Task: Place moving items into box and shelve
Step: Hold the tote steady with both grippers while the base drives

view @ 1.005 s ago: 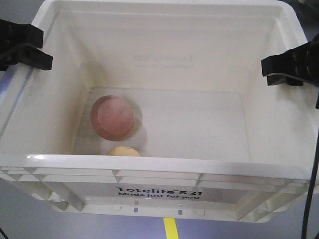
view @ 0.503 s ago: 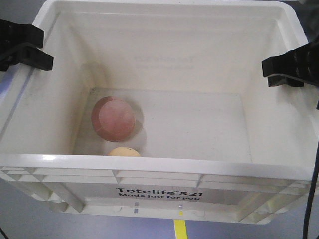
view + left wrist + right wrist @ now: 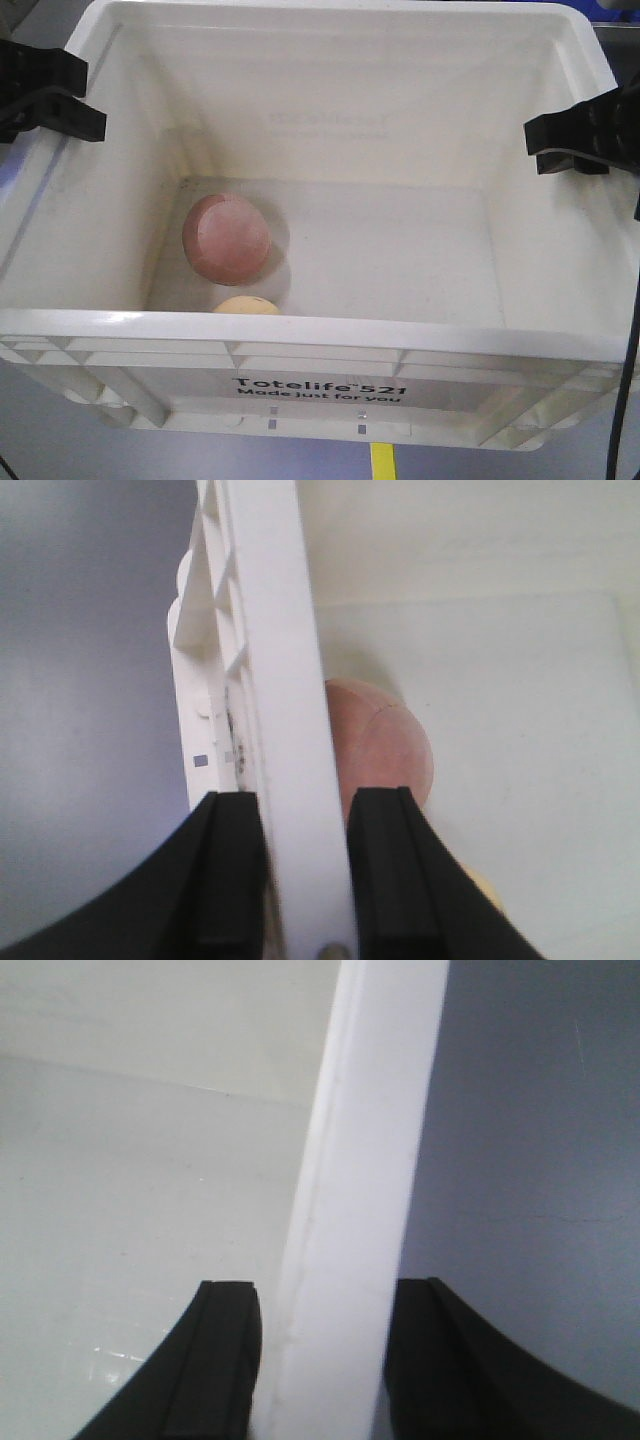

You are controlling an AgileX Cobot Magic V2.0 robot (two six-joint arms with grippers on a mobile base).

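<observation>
The floor (image 3: 30, 435) was plain grey, marked by a yellow stripe (image 3: 382, 462); a blue sliver (image 3: 612, 8) beyond, possibly a bin, was too cropped to identify.

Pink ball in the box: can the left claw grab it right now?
Probably not. The left claw grips the white crate's rim, one finger each side of the wall; it would need to let go first to reach the reddish-pink ball.

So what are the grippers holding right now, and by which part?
Both hold the white crate by its rim: the left gripper clamps the left side rim, the right gripper the right side rim.
</observation>
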